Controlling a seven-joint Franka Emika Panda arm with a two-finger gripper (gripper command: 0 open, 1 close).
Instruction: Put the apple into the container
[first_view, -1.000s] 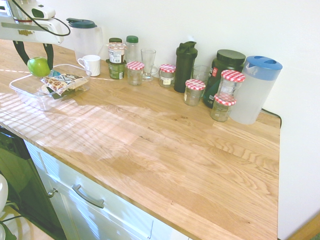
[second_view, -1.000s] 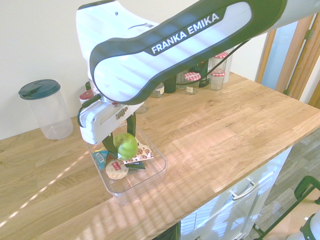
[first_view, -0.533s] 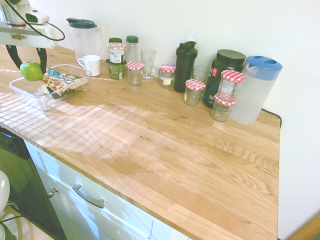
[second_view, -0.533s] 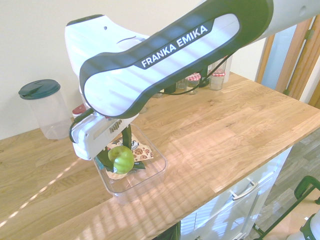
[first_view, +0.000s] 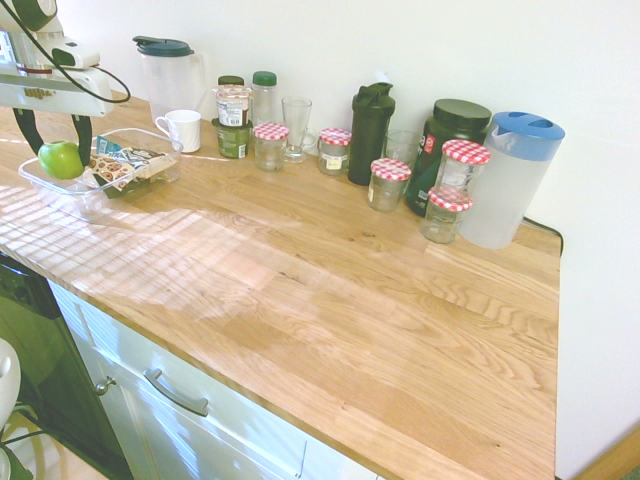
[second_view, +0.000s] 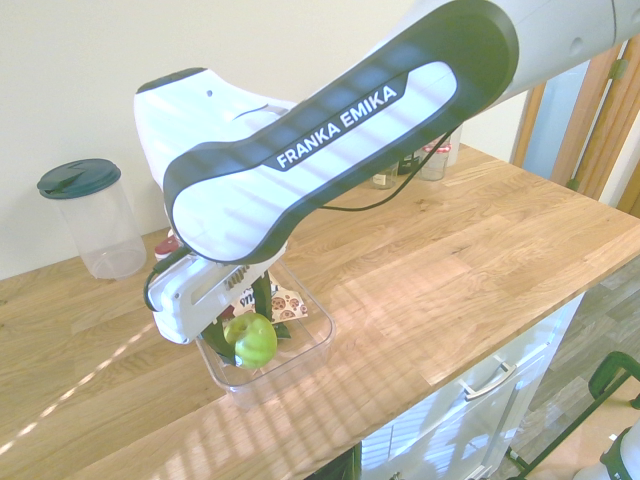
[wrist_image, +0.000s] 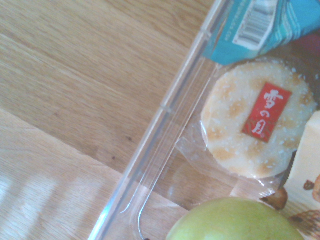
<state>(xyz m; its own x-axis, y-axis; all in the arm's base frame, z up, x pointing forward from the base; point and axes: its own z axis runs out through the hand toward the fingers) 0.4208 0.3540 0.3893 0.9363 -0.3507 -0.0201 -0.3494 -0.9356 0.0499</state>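
Note:
The bright-green apple (first_view: 60, 159) (second_view: 251, 340) (wrist_image: 235, 221) is clamped between the two dark fingers of my gripper (first_view: 56, 152) (second_view: 245, 336), which is shut on it. It hangs low inside the near end of the clear plastic container (first_view: 122, 189) (second_view: 310, 340) (wrist_image: 165, 105), just above the snack packets. Whether it touches the tray floor I cannot tell. In the wrist view a round rice cracker packet (wrist_image: 257, 120) with a red label and a teal packet (wrist_image: 260, 25) lie in the tray beside the apple.
A white mug (first_view: 182, 129) and a lidded clear jug (first_view: 168, 72) (second_view: 90, 218) stand behind the container. Along the wall are jars with red-checked lids (first_view: 388, 183), a glass, dark bottles and a blue-lidded jug (first_view: 510, 178). The counter's front edge runs close to the tray.
The gripper has carried the apple toward the container's outer end and lowered it into the tray. The grip has stayed shut.

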